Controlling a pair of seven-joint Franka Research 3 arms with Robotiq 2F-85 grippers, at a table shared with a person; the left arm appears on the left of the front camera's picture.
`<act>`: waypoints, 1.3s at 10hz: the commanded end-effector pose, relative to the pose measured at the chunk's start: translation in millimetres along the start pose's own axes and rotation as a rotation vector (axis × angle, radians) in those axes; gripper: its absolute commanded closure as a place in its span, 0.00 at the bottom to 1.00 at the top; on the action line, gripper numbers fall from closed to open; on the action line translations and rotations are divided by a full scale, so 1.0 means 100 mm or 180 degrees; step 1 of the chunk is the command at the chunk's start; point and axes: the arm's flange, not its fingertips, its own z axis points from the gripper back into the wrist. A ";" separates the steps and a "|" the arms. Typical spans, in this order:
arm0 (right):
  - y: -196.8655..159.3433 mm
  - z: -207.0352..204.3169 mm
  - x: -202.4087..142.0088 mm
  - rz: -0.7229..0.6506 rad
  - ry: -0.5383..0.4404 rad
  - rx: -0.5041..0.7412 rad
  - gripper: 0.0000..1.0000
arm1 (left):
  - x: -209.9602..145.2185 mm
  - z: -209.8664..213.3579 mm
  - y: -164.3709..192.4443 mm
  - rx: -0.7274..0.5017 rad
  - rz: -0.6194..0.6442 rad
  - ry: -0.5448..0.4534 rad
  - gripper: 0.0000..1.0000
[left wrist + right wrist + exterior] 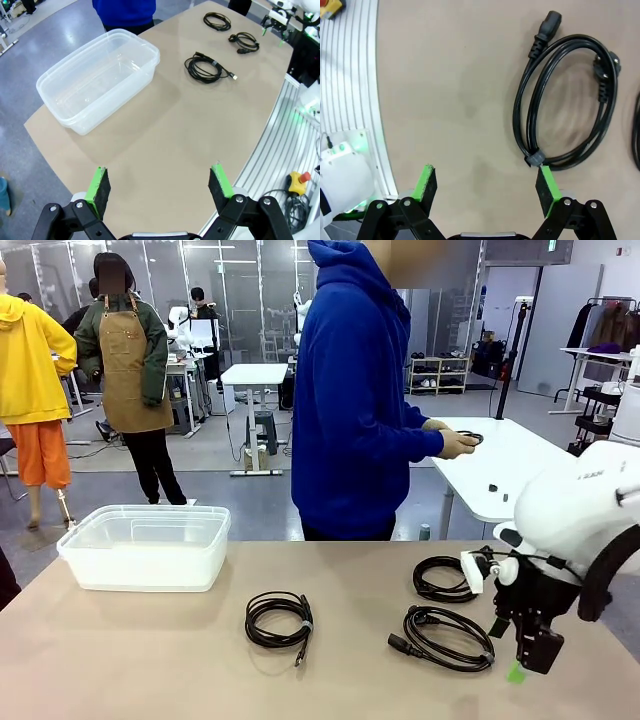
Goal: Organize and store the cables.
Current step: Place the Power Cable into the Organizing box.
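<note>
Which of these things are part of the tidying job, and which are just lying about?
Part of the job: middle cable, near right cable, far right cable, probably the clear tub.
Just lying about: red button box, white side table behind.

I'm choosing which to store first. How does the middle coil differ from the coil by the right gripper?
The middle coil lies alone, nearer the bin; the right coil lies beside the right gripper and a third coil. The middle coil's free end is slim; the right coil's plug is chunky. Both are black, tied, flat on the table, untouched.
</note>
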 end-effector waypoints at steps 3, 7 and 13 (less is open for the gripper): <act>0.05 -0.21 -0.04 0.0275 0.0066 -0.0063 0.00 | 0.02 0.03 0.02 -0.0056 -0.0050 -0.0037 0.00; -0.04 -0.12 0.03 0.0200 0.0050 -0.0002 0.00 | 0.02 0.03 0.02 -0.0056 -0.0050 -0.0037 0.00; -0.08 -0.11 0.09 0.0893 0.0341 -0.0256 0.00 | 0.02 0.03 0.02 -0.0056 -0.0050 -0.0037 0.00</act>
